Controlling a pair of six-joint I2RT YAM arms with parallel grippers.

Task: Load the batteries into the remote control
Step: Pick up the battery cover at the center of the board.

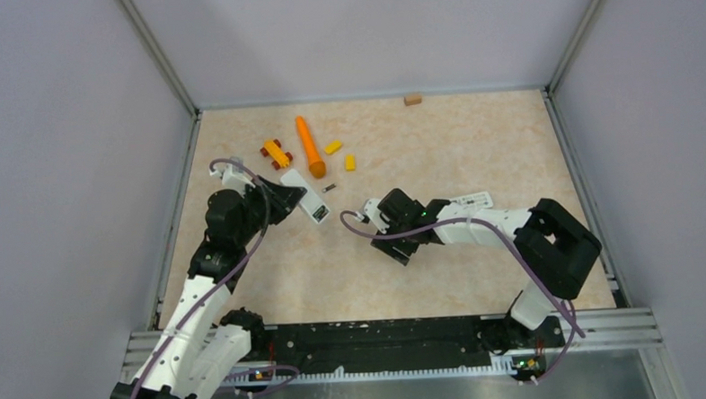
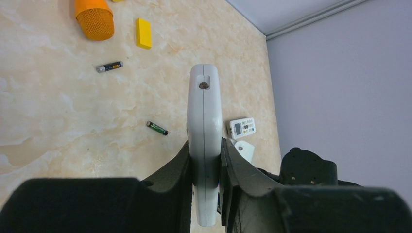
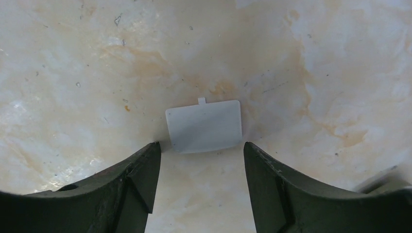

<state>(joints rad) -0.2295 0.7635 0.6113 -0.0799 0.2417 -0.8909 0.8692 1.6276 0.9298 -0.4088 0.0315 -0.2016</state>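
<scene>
Tightly, left hand [image 2: 205, 145] pinches smooth remote [image 2: 204, 104] (edge-on); right hand [image 3: 200, 155] gapes over flat cover [image 3: 204, 126].

Remote control [image 2: 204, 107]: white, slim, seen edge-on at centre frame, its lower end clamped between the jaws of the left gripper [image 2: 205, 145].

Batteries: two visible, lying flat on the counter [image 2: 58, 116], well apart. One [image 2: 109, 67] is dark with a silvery end, upper left. One [image 2: 157, 128] is dark with green, left of centre.
</scene>
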